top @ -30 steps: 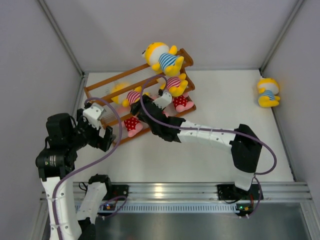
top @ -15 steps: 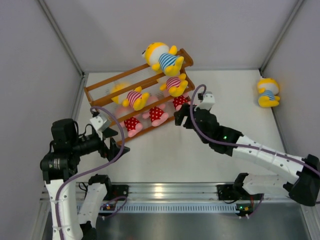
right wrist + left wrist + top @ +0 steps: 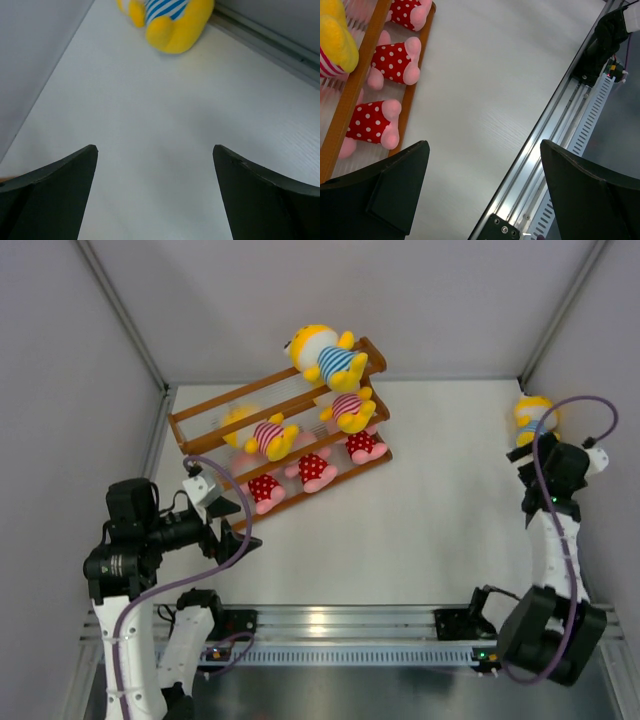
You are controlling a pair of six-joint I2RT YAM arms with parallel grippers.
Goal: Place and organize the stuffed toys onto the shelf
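Note:
The shelf (image 3: 205, 416) stands slanted at the back left, and its lower wooden bar (image 3: 351, 91) shows in the left wrist view. A yellow blue-striped toy (image 3: 326, 354) sits on top. Yellow pink-striped toys (image 3: 348, 407) (image 3: 268, 434) fill the middle tier. Three pink red-dotted toys (image 3: 314, 468) (image 3: 395, 57) line the lowest tier. One loose yellow blue-striped toy (image 3: 530, 410) (image 3: 169, 20) lies by the right wall. My right gripper (image 3: 530, 454) (image 3: 155, 147) hovers just short of it, open and empty. My left gripper (image 3: 238, 528) (image 3: 485, 145) is open and empty near the shelf's front left.
Grey walls close in the white table on the left, back and right. The right wall (image 3: 35, 60) and its floor rail (image 3: 270, 40) flank the loose toy. An aluminium rail (image 3: 400, 622) (image 3: 555, 130) runs along the near edge.
My right arm has swung away from the shelf to the far right, ending beside the loose yellow toy, and its jaws have widened. The left arm has shifted a little to the right and front, its gripper turning.

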